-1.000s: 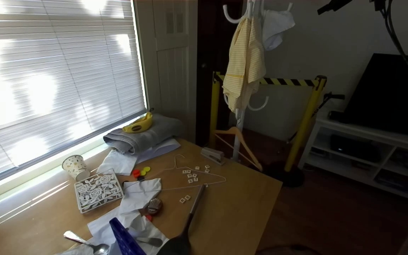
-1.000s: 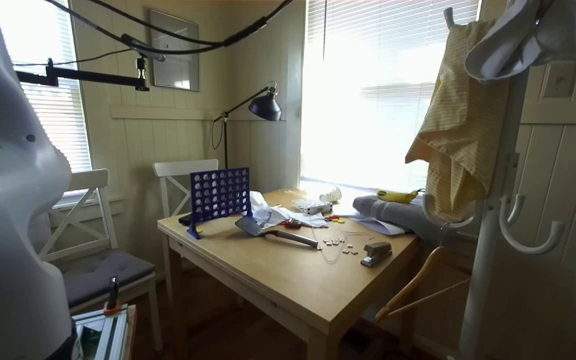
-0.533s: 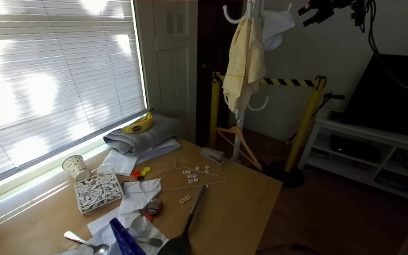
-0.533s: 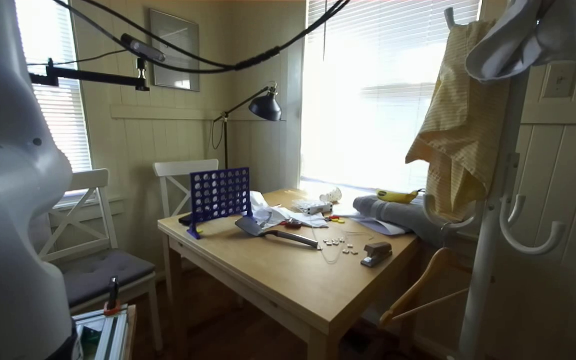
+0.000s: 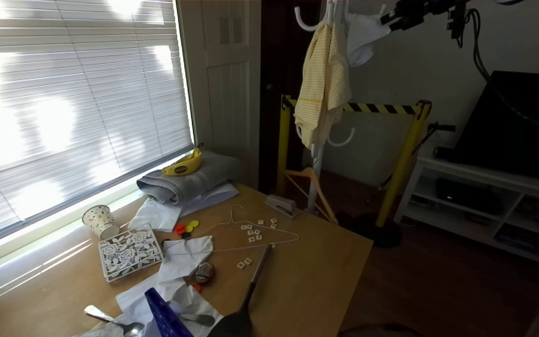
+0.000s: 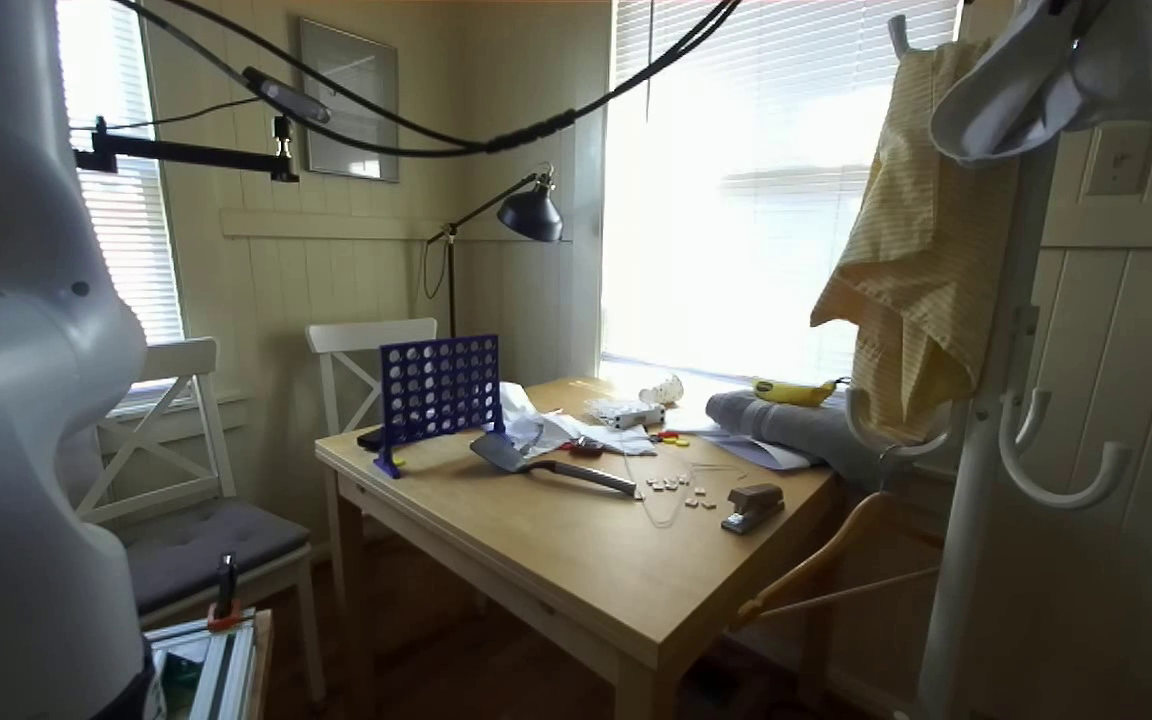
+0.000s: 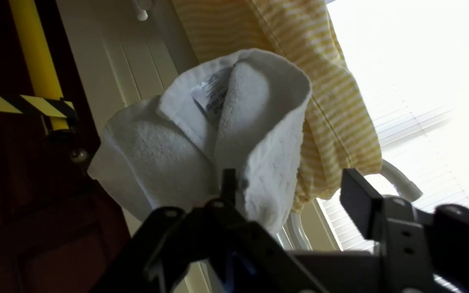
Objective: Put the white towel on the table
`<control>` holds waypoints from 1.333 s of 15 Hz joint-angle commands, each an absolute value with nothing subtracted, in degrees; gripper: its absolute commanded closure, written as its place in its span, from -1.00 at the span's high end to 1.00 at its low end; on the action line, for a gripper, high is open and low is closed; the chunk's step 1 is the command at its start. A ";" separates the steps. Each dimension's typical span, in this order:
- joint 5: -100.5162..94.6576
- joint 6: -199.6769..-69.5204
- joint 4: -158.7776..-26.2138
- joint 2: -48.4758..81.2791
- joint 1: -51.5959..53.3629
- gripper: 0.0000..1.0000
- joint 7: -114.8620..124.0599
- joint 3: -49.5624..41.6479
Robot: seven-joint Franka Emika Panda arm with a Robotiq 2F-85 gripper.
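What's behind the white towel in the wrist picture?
In the wrist view, part of the yellow-striped cloth shows behind the white towel, and so does some pale panelling. Whatever the towel fully covers can't be seen.

Only text I can half make out is on the label (image 7: 212,96) inside the white towel (image 7: 161,156), in the wrist view: bigger line looks like it starts with "Better", rest is a blur and the small print is way too fuzzy. The tiles (image 5: 251,232) on the table (image 5: 316,271) have dark marks I can't read, same with the oval badge (image 5: 181,169) on the banana thing (image 5: 195,160).
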State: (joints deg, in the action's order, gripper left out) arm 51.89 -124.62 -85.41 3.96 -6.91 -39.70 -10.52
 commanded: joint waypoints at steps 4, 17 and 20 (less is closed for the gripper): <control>54.32 -127.03 -83.58 5.04 -8.16 -0.68 -41.64 -8.60; 56.69 -112.73 -90.71 -3.08 -6.55 -0.97 -40.94 -8.16; 57.96 -102.58 -93.62 -7.43 -6.12 -0.97 -41.30 -7.32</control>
